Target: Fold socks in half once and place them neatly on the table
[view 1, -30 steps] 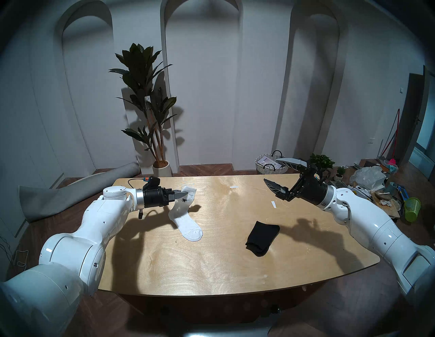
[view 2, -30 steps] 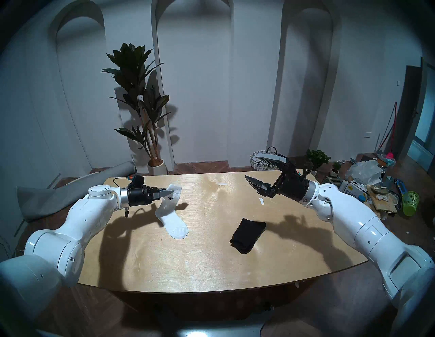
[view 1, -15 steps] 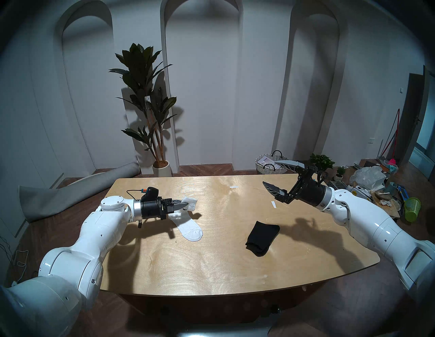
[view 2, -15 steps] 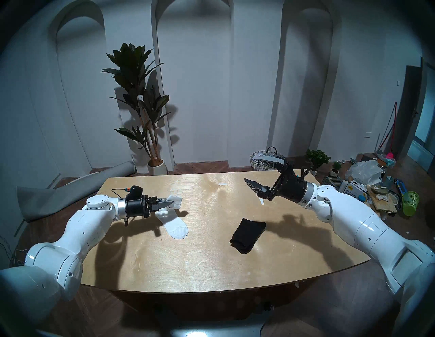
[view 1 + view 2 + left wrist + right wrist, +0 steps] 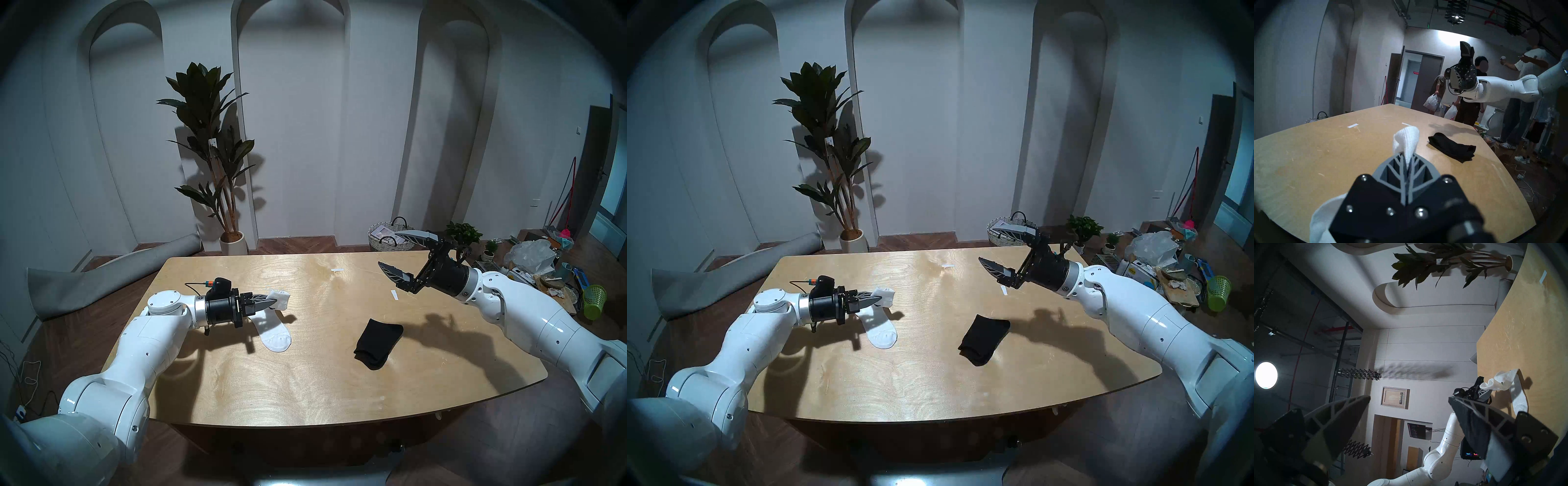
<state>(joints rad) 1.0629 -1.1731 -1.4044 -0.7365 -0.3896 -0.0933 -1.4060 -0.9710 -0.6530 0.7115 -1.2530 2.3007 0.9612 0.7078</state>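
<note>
The black sock (image 5: 378,342) lies on the right half of the table (image 5: 305,390), doubled over into a short compact bundle; this half of the task is judged complete, although the evenness of its edges cannot be confirmed from these views.

The white sock (image 5: 274,334) is only partly processed. Its foot section rests flat on the left half of the table, while its cuff end is raised off the surface. The left tool (image 5: 271,300) points level toward the table centre with its fingers pressed together on the cuff; the left wrist view shows ribbed white fabric pinched between them (image 5: 1409,156).

The right tool (image 5: 390,253) hangs above the far right part of the table with its fingers spread wide and nothing between them, well apart from both socks.

Remaining work, as judged:
1. Carry the cuff over the foot section.
2. Lay it down aligned with the toe.
3. Release it.
</note>
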